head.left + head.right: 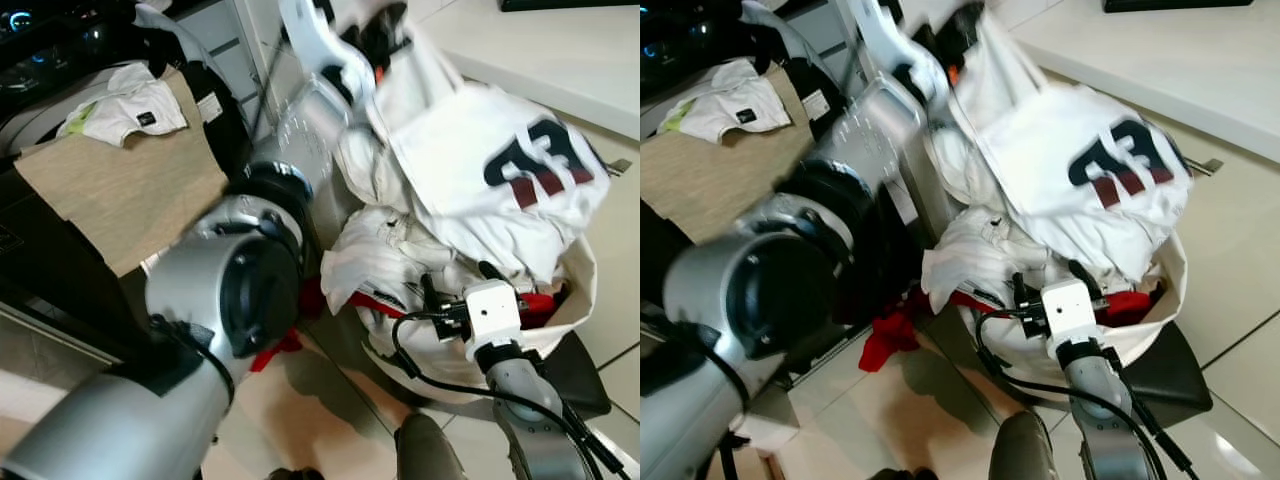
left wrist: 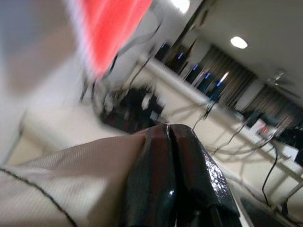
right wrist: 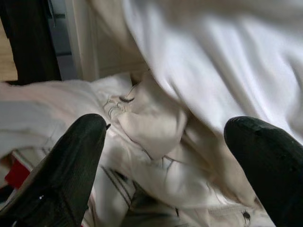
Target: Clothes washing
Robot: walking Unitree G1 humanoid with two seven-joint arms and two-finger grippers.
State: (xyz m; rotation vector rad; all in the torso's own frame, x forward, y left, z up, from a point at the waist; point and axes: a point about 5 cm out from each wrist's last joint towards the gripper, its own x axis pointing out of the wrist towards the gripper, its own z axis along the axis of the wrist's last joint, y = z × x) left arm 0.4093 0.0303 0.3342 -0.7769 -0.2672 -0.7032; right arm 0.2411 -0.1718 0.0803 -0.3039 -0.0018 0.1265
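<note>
My left gripper [image 1: 368, 38] is raised high and shut on a white jersey [image 1: 500, 170] with a dark and red number print. The jersey hangs down over the laundry basket [image 1: 583, 290]. In the left wrist view the black fingers [image 2: 189, 161] are pressed together on pale cloth [image 2: 71, 175]. My right gripper [image 1: 458, 283] is open, low over the heap of white clothes [image 1: 385, 255] in the basket, with cream fabric [image 3: 156, 127] between its fingers and nothing gripped. A red garment [image 1: 535, 303] lies among the whites.
A dark washing machine [image 1: 40, 50] stands at the far left, with a brown board [image 1: 120, 190] and a white garment [image 1: 125, 110] lying on it. A red cloth [image 1: 275, 350] hangs by the basket's left side. The basket rests on a black stand [image 1: 580, 375]. A pale counter [image 1: 560, 50] is behind.
</note>
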